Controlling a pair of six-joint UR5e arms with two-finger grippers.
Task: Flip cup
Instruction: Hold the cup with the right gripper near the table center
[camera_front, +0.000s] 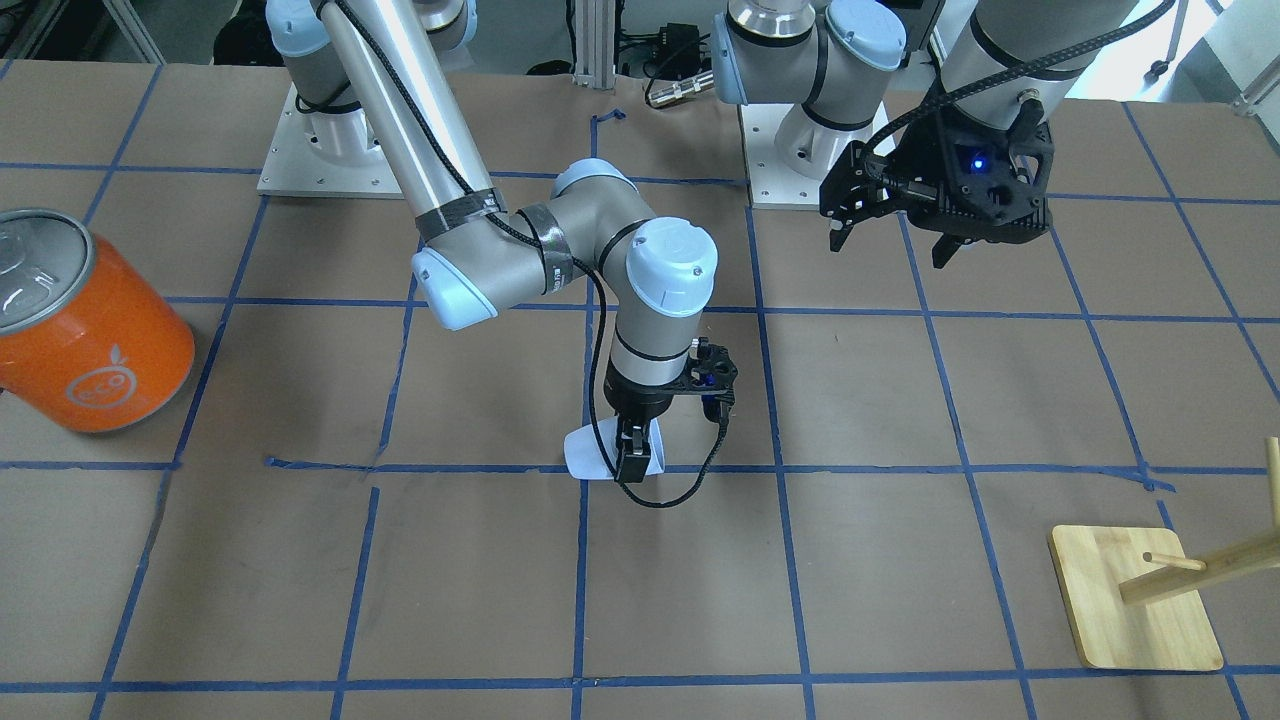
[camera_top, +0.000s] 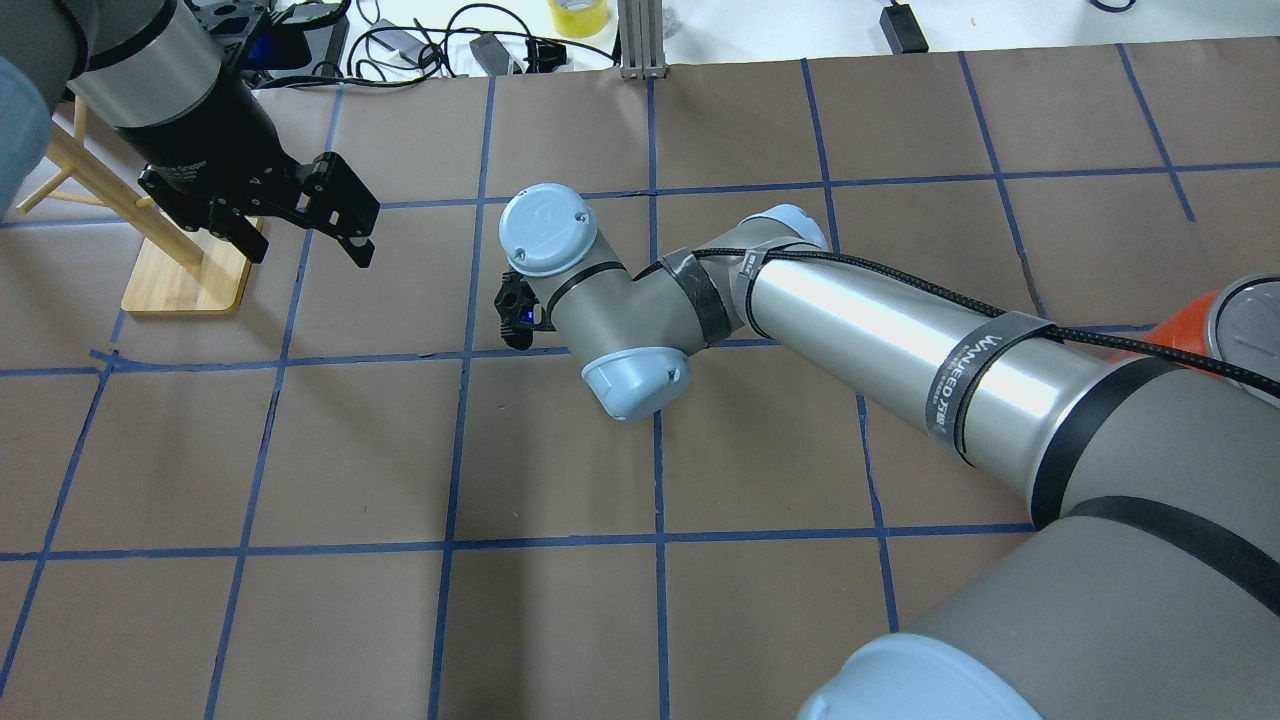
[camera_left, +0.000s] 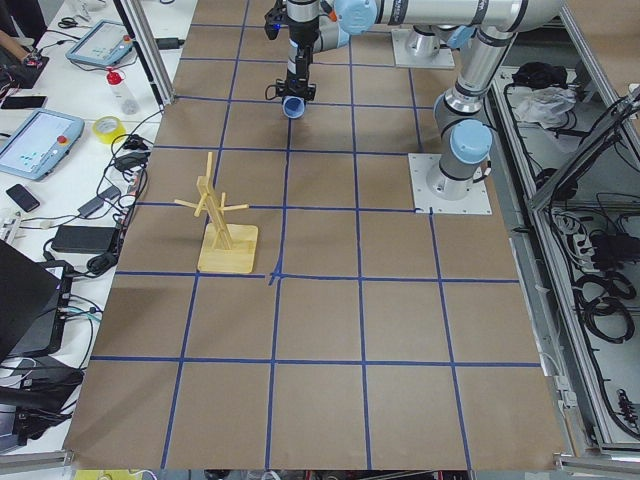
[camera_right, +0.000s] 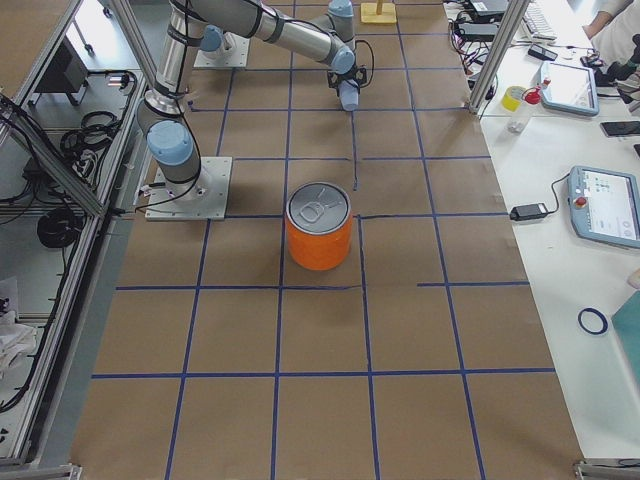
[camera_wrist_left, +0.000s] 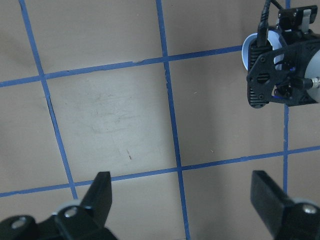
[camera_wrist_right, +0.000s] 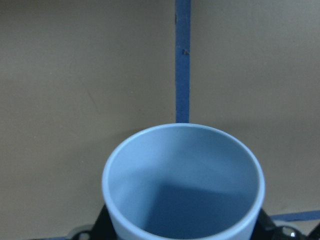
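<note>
The pale lavender-blue cup (camera_front: 590, 455) is near the table's middle on a blue tape line, tilted on its side. My right gripper (camera_front: 632, 460) points straight down and is shut on it. The right wrist view looks into the cup's open mouth (camera_wrist_right: 182, 185), with the table behind it. The cup also shows in the left wrist view (camera_wrist_left: 247, 50), the exterior left view (camera_left: 293, 106) and the exterior right view (camera_right: 349, 97). In the overhead view the right wrist hides the cup. My left gripper (camera_front: 892, 248) hangs open and empty above the table, away from the cup.
A big orange can (camera_front: 85, 330) with a silver top stands on the robot's right side. A wooden peg stand (camera_front: 1135, 600) on a square base stands on the robot's left side. The brown table (camera_front: 900, 400) carries a grid of blue tape.
</note>
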